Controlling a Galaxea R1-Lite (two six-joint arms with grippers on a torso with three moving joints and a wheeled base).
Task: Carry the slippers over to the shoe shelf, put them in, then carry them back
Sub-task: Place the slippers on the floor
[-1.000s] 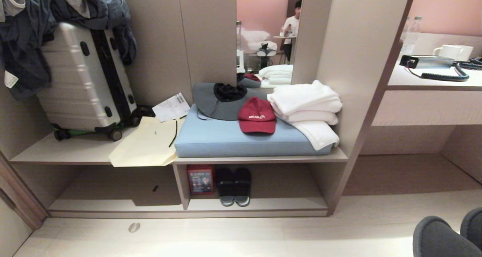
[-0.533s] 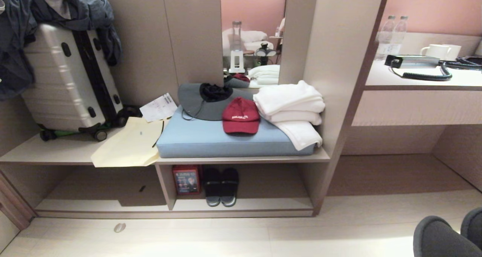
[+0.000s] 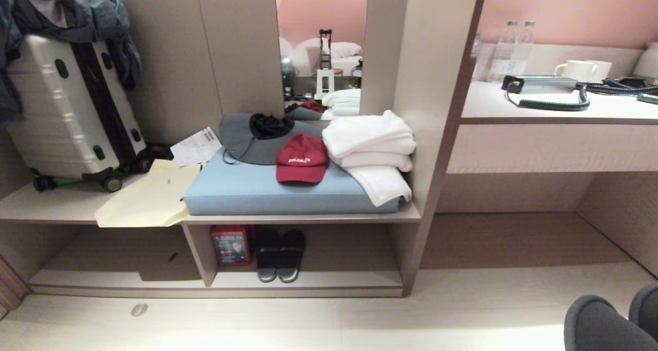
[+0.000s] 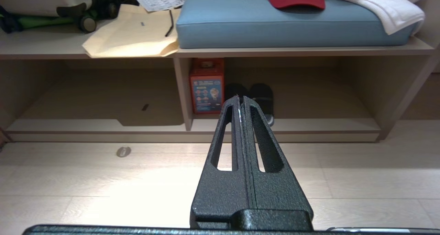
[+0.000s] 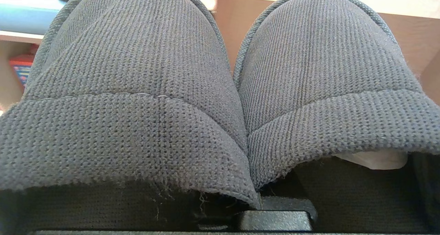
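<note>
The grey fabric slippers (image 5: 220, 90) fill the right wrist view side by side, toes pointing away. Their toes also show at the lower right corner of the head view (image 3: 599, 322). My right gripper is shut on the slippers between the two; only its black body (image 5: 275, 221) shows under them and its fingers are hidden. The shoe shelf (image 3: 334, 280) is the low open cubby under the bench, ahead and to the left, with an upright divider (image 3: 198, 253). My left gripper (image 4: 240, 99) is shut and empty, held low over the floor and pointing at the shoe shelf (image 4: 309, 125).
A darker pair of slippers (image 3: 280, 256) and a red box (image 3: 231, 245) sit in the cubby next to the divider. On the bench lie a blue cushion (image 3: 267, 191), a red cap (image 3: 300, 158), white towels (image 3: 372, 145) and a suitcase (image 3: 67, 109). A desk counter (image 3: 555, 109) stands to the right.
The whole scene has slid left in the head view, so the camera has moved rightward. The slippers keep their place in the lower right corner. Both arms have moved level.
</note>
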